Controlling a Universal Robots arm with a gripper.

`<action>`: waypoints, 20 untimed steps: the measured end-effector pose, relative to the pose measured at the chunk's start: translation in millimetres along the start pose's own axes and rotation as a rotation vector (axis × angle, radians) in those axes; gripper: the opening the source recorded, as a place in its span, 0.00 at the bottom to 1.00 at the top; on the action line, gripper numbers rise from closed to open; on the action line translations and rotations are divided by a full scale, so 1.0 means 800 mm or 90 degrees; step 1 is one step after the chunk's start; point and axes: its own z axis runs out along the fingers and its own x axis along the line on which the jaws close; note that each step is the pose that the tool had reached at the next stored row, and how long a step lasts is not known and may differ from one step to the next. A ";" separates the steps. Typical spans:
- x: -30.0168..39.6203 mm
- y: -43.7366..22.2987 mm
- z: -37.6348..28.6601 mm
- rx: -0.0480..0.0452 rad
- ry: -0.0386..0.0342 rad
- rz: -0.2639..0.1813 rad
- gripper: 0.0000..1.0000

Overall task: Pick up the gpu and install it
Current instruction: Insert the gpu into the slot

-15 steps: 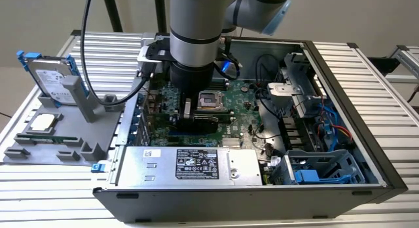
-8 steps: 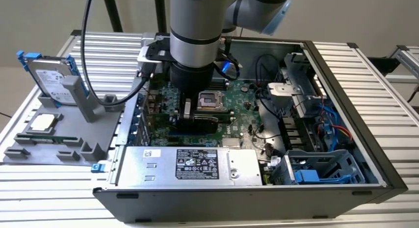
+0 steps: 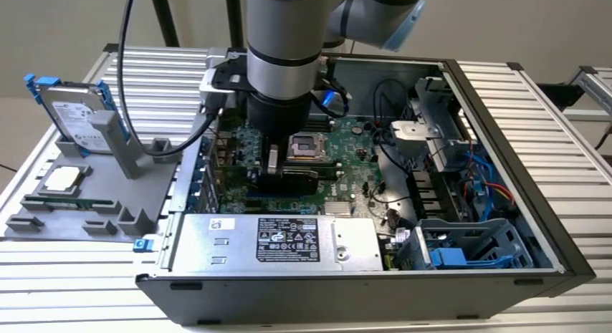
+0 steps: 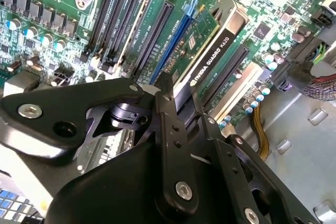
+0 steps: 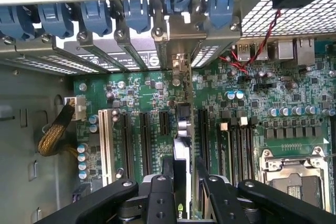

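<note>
Around the pincer (image 3: pixel 287 177), the open black and grey steel computer case (image 3: pixel 497 161) is lying on its side on the slatted metal counter (image 3: pixel 535 82), with the broad green motherboard (image 5: pixel 131 103) forming its floor. Directly under the pincer, the gpu (image 4: pixel 212 56), a flat green circuit card with a black cooler shroud, is standing on edge over the long blue expansion slot (image 5: pixel 182 129), its silver bracket end pointing toward the grey slot covers with blue latches (image 5: pixel 136 14) ahead of the pincer. The black fingers (image 5: pixel 157 203) are pinching the card from both faces, closing on its upper edge in both wrist views. Whether the card's lower edge is fully seated in the slot cannot be told.

As a judgement, the card is handling as light and stiff but fragile: the bare board and small components are not tolerating squeezing or twisting. The rigid shroud and top edge near the middle are offering the safest hold, keeping the card upright and square to the slot.
</note>
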 end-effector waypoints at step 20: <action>-0.0001 -0.0017 -0.0064 -0.0069 0.0022 -0.026 0.00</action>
